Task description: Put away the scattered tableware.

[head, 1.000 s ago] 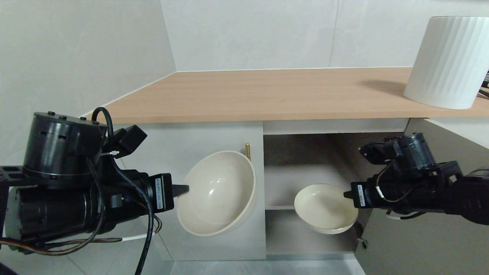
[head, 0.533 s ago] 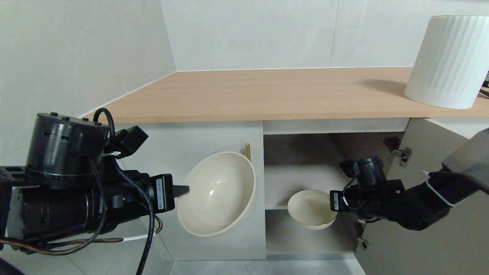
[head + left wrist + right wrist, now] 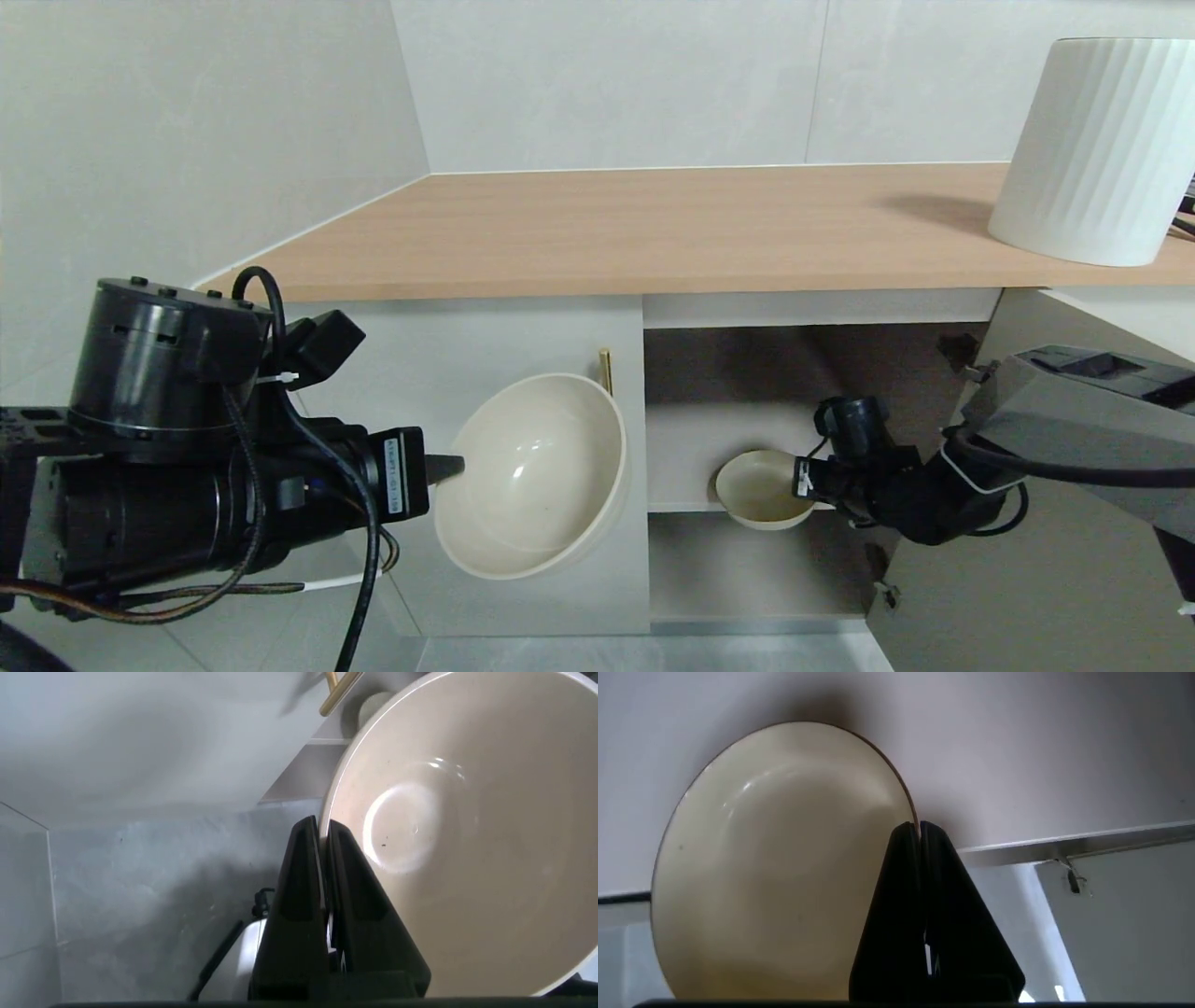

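My left gripper is shut on the rim of a large cream bowl, held tilted in front of the closed left cabinet door. The left wrist view has the bowl clamped between the black fingers. My right gripper is shut on the rim of a smaller cream bowl, held inside the open cabinet just above the shelf. The small bowl also appears in the right wrist view, pinched at its rim by the fingers.
A wooden countertop runs above the cabinet, with a white ribbed container at its right end. The right cabinet door stands open. A brass handle sits on the closed left door. A lower compartment lies under the shelf.
My right arm has carried the small bowl forward and down into the cabinet, onto the level of the shelf. The left arm and the large bowl have hardly moved.
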{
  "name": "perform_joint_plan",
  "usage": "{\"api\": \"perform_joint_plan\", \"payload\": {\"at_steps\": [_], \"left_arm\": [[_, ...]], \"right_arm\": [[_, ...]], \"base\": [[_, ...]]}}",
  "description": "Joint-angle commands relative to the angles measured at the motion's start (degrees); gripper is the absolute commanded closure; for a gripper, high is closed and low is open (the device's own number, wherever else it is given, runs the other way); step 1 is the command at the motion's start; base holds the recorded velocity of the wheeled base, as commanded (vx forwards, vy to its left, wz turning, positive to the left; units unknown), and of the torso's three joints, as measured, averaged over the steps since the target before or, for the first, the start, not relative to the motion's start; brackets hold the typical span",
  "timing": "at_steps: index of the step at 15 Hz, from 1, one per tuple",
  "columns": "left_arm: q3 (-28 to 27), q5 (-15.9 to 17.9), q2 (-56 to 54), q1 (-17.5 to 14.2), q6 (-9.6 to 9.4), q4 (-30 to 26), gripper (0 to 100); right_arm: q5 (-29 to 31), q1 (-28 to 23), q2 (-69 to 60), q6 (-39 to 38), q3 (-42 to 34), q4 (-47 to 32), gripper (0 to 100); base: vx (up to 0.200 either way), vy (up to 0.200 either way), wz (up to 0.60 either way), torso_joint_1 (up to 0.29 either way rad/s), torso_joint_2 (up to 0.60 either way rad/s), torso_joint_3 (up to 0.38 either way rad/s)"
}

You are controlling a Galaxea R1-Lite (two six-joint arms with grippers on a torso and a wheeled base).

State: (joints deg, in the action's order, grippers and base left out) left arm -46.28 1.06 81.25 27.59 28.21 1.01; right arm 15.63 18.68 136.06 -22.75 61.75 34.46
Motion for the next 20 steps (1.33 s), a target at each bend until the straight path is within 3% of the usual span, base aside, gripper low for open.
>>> {"api": "perform_joint_plan", "payload": {"at_steps": [1, 15, 16, 20], "left_arm": [[0.0, 0.0, 0.2, 0.0, 0.0, 0.0, 100], [0.0, 0.0, 0.5, 0.0, 0.09, 0.0, 100], [0.0, 0.0, 0.5, 0.0, 0.09, 0.0, 100], [0.0, 0.0, 0.6, 0.0, 0.09, 0.0, 100]], "right_arm": [[2.3, -1.3, 4.3, -0.8, 3.9, 1.0, 100], [4.3, -3.7, 7.6, -2.8, 12.0, 0.9, 100], [4.8, -3.7, 8.0, -2.8, 12.5, 0.9, 0], [5.0, -3.7, 8.3, -2.7, 13.6, 1.0, 0]], "base": [[0.0, 0.0, 0.0, 0.0, 0.0, 0.0], [0.0, 0.0, 0.0, 0.0, 0.0, 0.0], [0.0, 0.0, 0.0, 0.0, 0.0, 0.0], [0.0, 0.0, 0.0, 0.0, 0.0, 0.0]]}}
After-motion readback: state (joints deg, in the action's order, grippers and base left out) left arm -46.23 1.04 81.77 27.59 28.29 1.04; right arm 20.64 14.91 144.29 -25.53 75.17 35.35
